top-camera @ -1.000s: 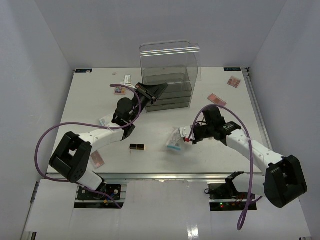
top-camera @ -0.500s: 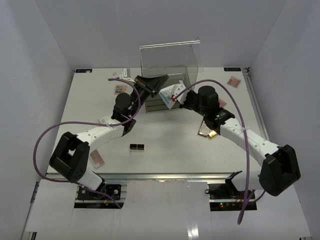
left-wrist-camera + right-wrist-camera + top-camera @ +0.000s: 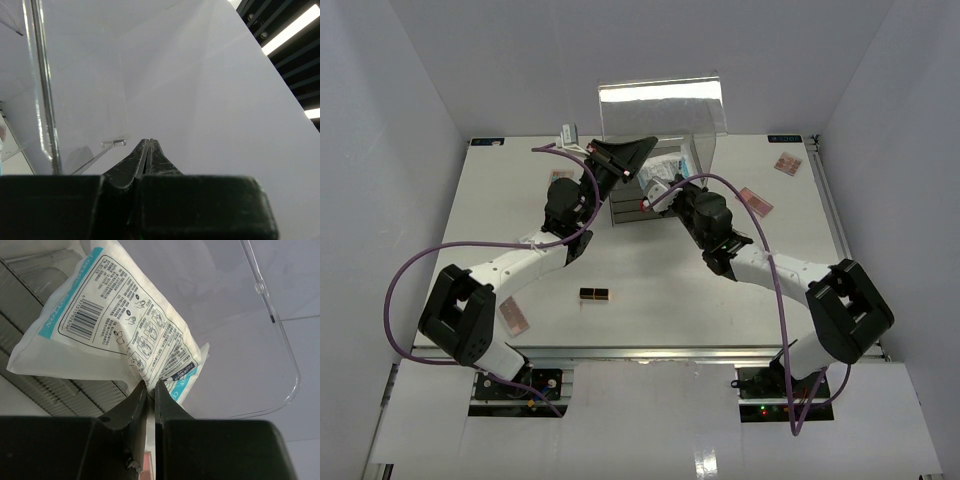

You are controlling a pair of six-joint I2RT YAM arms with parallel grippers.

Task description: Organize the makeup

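The right hand (image 3: 148, 390) is pinching the packet (image 3: 115, 320) by one corner, with the clear box (image 3: 704, 150) lying just on its far side

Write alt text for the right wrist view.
The right gripper pinches the bottom corner of a white-and-teal sachet packet, its barcode and printed instructions facing the camera. Behind it: ribbed clear drawers at left, a round-cornered clear panel at right.

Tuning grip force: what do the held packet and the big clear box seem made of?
The sachet packet looks like thin, soft plastic film, printed and slightly shiny; it creases where the right gripper pinches it. The drawer box is likely rigid clear acrylic, glossy: see-through with bright edge glints.
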